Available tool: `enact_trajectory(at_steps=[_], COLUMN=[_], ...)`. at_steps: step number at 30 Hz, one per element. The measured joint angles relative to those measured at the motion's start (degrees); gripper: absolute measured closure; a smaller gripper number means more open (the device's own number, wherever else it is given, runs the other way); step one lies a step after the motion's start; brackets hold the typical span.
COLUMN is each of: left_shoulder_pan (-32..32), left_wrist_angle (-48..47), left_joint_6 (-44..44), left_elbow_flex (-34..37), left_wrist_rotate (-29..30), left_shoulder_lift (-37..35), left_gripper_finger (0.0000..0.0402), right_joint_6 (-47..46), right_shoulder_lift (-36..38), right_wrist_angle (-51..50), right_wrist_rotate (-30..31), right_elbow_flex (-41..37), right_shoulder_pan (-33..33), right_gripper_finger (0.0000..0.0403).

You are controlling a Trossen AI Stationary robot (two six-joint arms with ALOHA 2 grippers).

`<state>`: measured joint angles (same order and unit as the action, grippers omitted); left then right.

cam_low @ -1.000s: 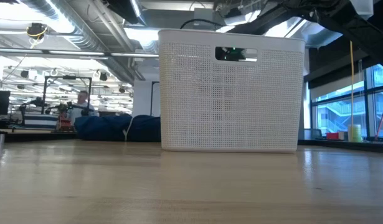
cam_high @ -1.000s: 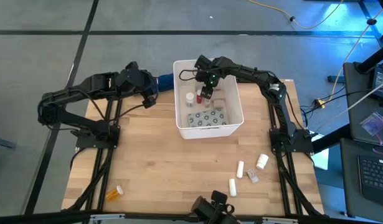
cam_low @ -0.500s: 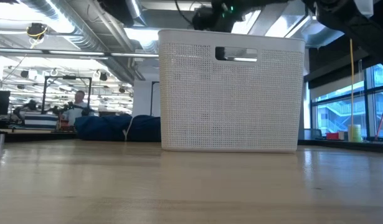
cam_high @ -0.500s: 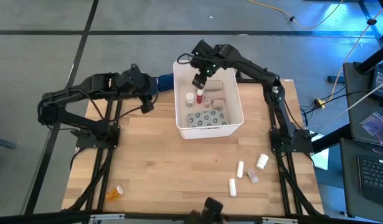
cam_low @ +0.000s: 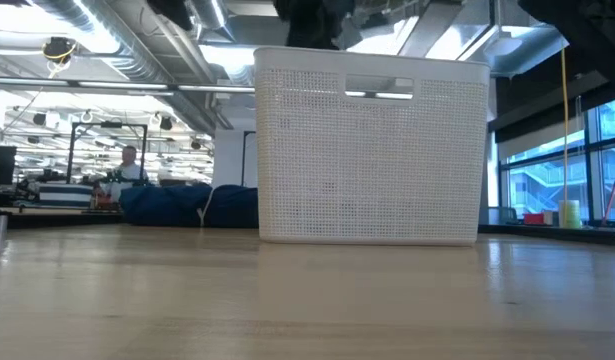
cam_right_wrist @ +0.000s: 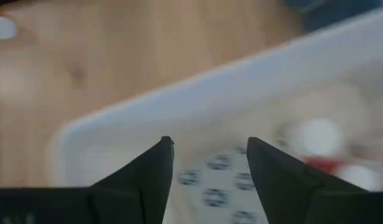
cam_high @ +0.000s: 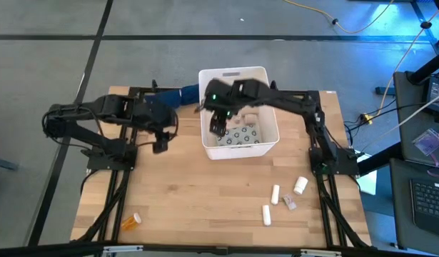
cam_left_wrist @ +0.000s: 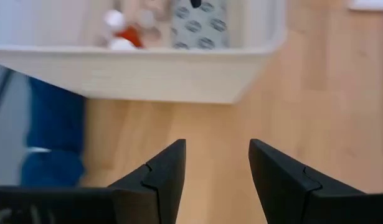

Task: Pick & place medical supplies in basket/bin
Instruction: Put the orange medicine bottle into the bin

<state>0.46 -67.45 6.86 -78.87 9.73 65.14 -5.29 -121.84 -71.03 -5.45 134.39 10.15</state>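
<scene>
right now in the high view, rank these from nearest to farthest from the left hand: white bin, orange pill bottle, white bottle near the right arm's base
1. White bin, just right of the left hand.
2. Orange pill bottle, at the table's near-left corner.
3. White bottle, far across on the right side.

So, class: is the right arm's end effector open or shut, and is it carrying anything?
Open and empty. In its wrist view the right end effector shows two separated fingers with only the basket and a patterned packet lying in it visible between them.
</scene>
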Motion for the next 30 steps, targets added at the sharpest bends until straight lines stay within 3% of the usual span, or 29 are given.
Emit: enact_trajectory(at_steps=[5, 11, 20, 24, 30], left_shoulder_pan=[-8.8, -20.2, -36.9, -41.0, -42.5], left_wrist_angle=[-2.3, -3.1, -3.1, -2.5, -2.3], left_joint_6=[11.6, 32.2, 57.9, 68.3, 75.9], left_elbow_flex=[1.4, 5.4, 13.0, 14.5, 14.7], left_wrist_rotate=[-0.3, -0.5, -1.9, -0.1, 0.4], left_shoulder_lift=[-0.1, 1.1, 8.6, 13.5, 19.4], left_gripper_finger=[0.0233, 0.0256, 0.0296, 0.029, 0.0286], right_joint_6=[-2.0, -2.6, -3.5, -5.3, -6.3], right_shoulder_lift=[-0.1, -0.5, -1.3, -1.7, -1.7], right_wrist_angle=[1.9, 3.7, 3.9, 8.2, 20.2], right_wrist_rotate=[3.7, 5.4, 6.0, 8.0, 8.0], right_elbow_flex=[0.0, -0.6, -0.9, -4.0, -12.4], right_shoulder_pan=[-7.3, -14.2, -23.5, -26.6, -30.0], right_gripper_finger=[0.0199, 0.0199, 0.0199, 0.0199, 0.0199])
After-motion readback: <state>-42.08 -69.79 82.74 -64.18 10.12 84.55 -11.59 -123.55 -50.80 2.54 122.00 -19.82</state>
